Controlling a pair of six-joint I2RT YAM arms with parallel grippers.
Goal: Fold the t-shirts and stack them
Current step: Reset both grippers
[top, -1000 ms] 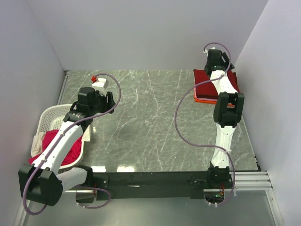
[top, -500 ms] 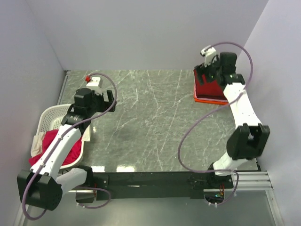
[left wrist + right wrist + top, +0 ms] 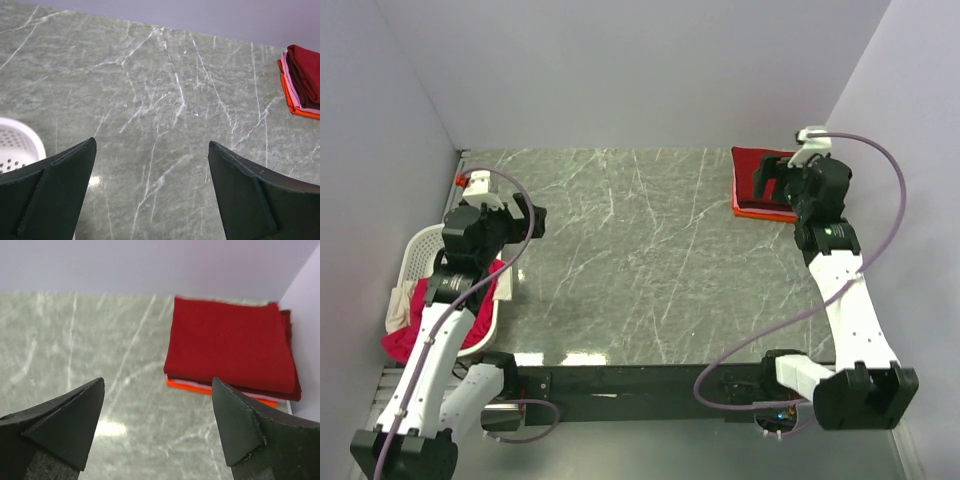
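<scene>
**Hazards, near to far.** At the near-left corner of the worktop, the basket holds an unfolded magenta-pink t-shirt, with a cream t-shirt draped over its left rim. The two touch, so a pinch on one would likely drag the other. Cloth caught in the lattice could also lift or tip the light basket. The left tool hangs just beyond the basket's far rim, jaws spread wide and gripping nothing. Across the bare middle, the polished surface may let a shirt slide during a fold. The right tool, likewise wide open and empty, hovers on the near side of the folded stack in the far-right corner. A low sweep from here could shear the upper layers off. The right wall, close beside the stack, leaves little room for correction.

**Materials and shapes, near to far.**
- **Basket:** white rigid plastic, oval, perforated.
- **Loose shirts:** soft and crumpled, with no defined edges to seize.
- **Worktop:** grey-green marble pattern with white veins, glossy enough to show glare.
- **Tools:** matt black, wedge-shaped fingers.
- **Stack:** flat rectangles of soft cloth, a dark red t-shirt on top and an orange t-shirt at the bottom, their edges slightly stepped.
</scene>
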